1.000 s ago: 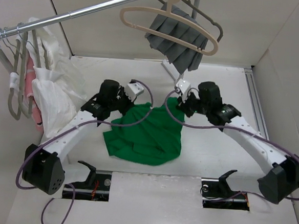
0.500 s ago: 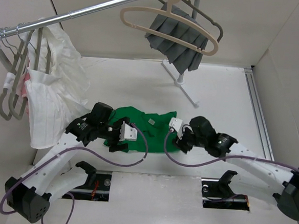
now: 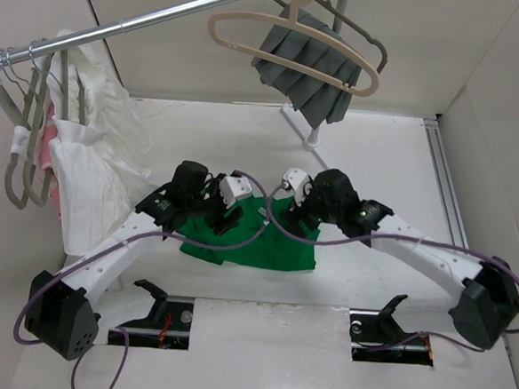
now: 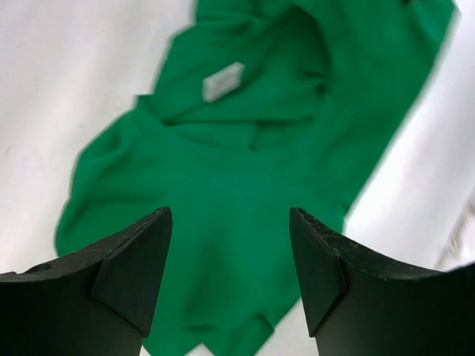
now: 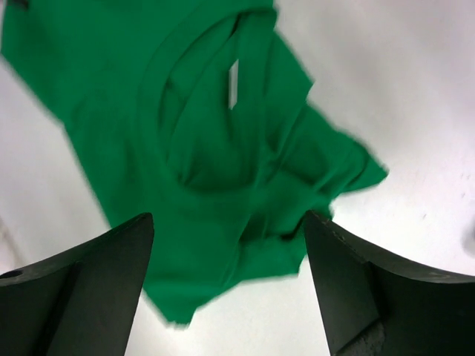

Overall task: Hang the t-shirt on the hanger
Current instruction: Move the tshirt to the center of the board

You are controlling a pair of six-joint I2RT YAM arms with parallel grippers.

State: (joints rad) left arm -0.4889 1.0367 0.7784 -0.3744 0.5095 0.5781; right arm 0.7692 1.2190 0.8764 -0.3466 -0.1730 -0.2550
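Note:
The bright green t-shirt [image 3: 254, 243] lies crumpled on the white table, collar up, its white neck label [image 4: 223, 81] showing. Both grippers hover just above it, and neither holds any cloth. My left gripper [image 3: 225, 217] is over the shirt's left part; in the left wrist view it [image 4: 230, 248] stands open with green cloth between the fingers [image 4: 126, 274]. My right gripper [image 3: 287, 212] is over the shirt's upper right, and in its own view it [image 5: 226, 256] is wide open above the shirt's edge [image 5: 215, 156]. The beige hanger [image 3: 288, 45] hangs bare on the rail at the top.
A metal rail [image 3: 147, 19] crosses the upper left. A grey pleated cloth on a grey hanger [image 3: 308, 69] hangs behind the beige one. White and pink garments [image 3: 88, 160] hang at the left. The rack's foot [image 3: 312, 140] stands behind the shirt. Cardboard walls [image 3: 504, 131] enclose the table.
Both grippers went from shut on the raised shirt to open. The shirt dropped flat on the table. Since half a second ago both arms drew back toward the middle, and the white garments swung.

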